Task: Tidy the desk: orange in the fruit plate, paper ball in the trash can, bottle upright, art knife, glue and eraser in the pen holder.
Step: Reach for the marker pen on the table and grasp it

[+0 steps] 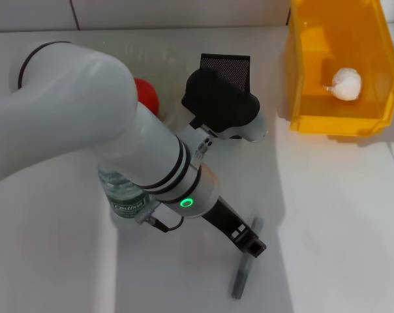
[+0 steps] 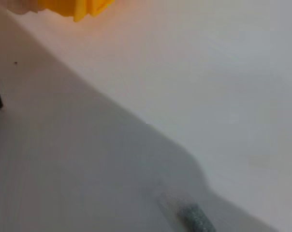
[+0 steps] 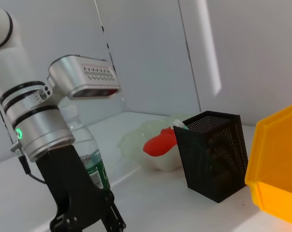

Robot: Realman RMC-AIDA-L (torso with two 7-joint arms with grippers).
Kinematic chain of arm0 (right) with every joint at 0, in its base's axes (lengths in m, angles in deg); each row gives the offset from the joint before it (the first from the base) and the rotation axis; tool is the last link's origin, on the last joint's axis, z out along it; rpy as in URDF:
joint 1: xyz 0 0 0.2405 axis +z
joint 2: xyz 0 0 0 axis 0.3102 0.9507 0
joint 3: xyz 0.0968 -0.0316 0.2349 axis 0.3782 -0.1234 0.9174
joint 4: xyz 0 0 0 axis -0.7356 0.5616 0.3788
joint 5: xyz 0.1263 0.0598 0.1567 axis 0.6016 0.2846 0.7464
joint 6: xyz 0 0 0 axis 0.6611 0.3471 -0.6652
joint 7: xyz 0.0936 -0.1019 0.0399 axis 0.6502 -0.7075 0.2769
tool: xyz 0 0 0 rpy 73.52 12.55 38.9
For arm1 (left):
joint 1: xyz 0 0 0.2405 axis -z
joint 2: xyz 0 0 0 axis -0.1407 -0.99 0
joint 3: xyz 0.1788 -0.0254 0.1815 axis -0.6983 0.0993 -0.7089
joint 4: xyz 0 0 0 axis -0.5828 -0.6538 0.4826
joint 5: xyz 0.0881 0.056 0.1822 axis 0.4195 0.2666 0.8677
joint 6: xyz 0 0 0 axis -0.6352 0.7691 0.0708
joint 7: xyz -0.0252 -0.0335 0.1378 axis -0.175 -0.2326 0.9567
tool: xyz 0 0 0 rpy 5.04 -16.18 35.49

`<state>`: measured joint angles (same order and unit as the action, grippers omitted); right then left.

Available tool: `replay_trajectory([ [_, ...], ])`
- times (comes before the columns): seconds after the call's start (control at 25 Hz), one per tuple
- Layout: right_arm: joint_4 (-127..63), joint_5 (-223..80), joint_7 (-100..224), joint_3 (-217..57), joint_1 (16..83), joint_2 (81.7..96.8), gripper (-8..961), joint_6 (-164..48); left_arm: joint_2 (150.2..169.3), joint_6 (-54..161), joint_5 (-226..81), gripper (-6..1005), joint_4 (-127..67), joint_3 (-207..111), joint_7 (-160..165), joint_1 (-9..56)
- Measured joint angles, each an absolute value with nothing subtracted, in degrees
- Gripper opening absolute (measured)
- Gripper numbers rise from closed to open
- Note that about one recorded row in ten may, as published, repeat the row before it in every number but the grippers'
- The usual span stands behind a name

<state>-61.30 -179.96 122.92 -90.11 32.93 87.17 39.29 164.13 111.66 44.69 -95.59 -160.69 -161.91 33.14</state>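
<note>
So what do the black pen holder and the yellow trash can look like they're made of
The pen holder looks like black metal mesh: fine perforations show light through its walls. The trash can looks like glossy moulded plastic, with smooth, slightly translucent yellow walls.

- Left arm [image 1: 86,124]: glossy white rounded links with thin black seam rings
- Wrist band carries a glowing green ring light [image 1: 186,203] (small black cable looped beside it)
- Left gripper [image 1: 249,242]: matte black
</note>
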Motion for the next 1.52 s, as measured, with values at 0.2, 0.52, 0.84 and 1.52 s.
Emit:
replay_trajectory([
  [0.2, -61.3, -180.0, 122.9, -89.9, 32.9, 87.20, 611, 38.7, 164.12, 114.1, 50.4, 591, -100.7, -160.6, -161.9, 33.3],
  [0.52, -61.3, -179.9, 122.9, -89.2, 33.2, 87.30, 611, 37.8, 164.13, 115.0, 51.9, 591, -103.0, -161.6, -162.0, 34.7],
  [0.84, -61.3, -179.4, 123.4, -88.7, 33.8, 87.85, 611, 37.5, 164.13, 112.3, 52.0, 592, -101.4, -164.2, -162.1, 35.5],
  [1.52, -61.3, -179.3, 123.6, -87.9, 34.8, 88.30, 611, 36.9, 164.13, 109.8, 50.8, 591, -100.7, -166.4, -162.1, 34.0],
])
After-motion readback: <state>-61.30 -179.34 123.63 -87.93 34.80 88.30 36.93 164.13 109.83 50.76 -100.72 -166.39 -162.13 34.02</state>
